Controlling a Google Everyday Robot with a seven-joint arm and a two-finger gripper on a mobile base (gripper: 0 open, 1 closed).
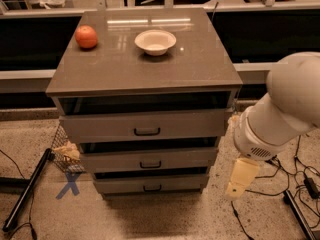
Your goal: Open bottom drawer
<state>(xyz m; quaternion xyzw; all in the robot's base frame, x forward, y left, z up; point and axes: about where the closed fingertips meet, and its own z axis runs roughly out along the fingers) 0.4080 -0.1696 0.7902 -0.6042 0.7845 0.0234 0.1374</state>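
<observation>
The bottom drawer (150,185) is the lowest and narrowest of three grey-brown drawer fronts in the cabinet, with a small black bar handle (152,188). It sits closed. Above it are the mid-sized drawer (149,160) and the tall top drawer (146,126). My gripper (239,180) hangs at the end of the white arm (280,111), to the right of the cabinet at about the height of the bottom drawer, apart from it. It holds nothing that I can see.
An orange (86,36) and a white bowl (155,41) rest on the cabinet top (145,64). A wire basket with crumpled paper (65,151) and a black pole (26,191) lie at the left. Cables (295,184) run across the floor at the right.
</observation>
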